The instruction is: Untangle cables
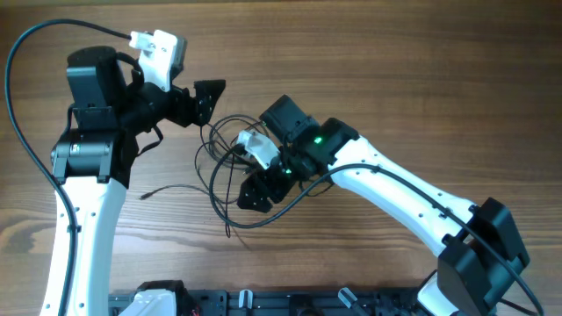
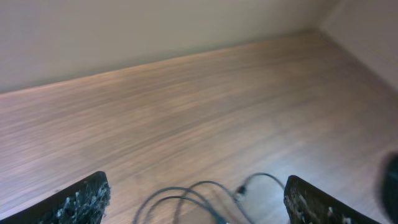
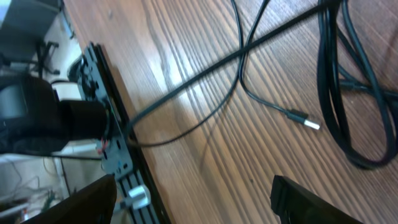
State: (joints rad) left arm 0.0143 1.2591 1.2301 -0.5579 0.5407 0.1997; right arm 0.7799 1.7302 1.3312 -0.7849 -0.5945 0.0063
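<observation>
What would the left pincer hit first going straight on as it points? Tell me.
Probably the bare table top beyond the cables: their thin loops and small plug lie below the path of the open left pincer. Depth is unclear, but it should pass above them; beyond is only bare table.

Tangled cables (image 1: pixel 224 151) on the wood surface (image 1: pixel 395 70)
Left end effector (image 1: pixel 209 98) sits just beside the loops, right end effector (image 1: pixel 255 190) over them.

place: robot lab — seen: robot arms (image 1: pixel 395 189) | wooden table (image 1: pixel 395 53) | mounting rail (image 3: pixel 109 143)
</observation>
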